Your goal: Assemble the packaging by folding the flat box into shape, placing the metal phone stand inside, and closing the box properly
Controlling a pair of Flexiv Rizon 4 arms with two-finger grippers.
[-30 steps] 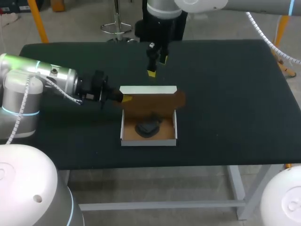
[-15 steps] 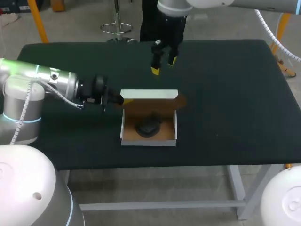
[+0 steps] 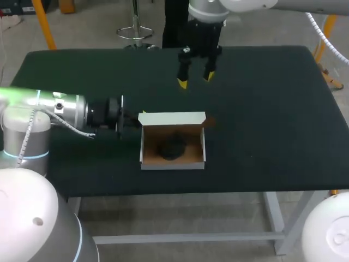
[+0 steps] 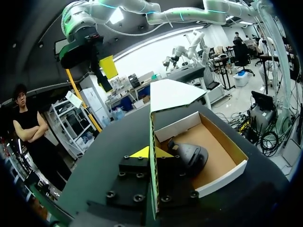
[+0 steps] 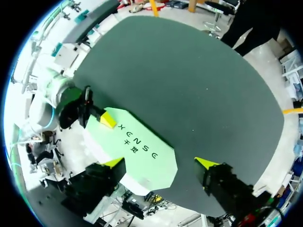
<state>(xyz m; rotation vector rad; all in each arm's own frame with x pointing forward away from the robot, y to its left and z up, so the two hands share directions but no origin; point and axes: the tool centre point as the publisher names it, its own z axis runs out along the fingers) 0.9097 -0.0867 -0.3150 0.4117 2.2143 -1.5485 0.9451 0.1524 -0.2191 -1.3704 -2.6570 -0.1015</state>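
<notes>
Meanwhile lid has tipped further closed; right end effector retreated.

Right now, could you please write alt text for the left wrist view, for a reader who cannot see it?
The left gripper pinches the edge of the raised white lid of an open cardboard box on the dark table. A dark metal phone stand lies inside the box. The right gripper hangs in the air beyond the lid, touching nothing.
</notes>
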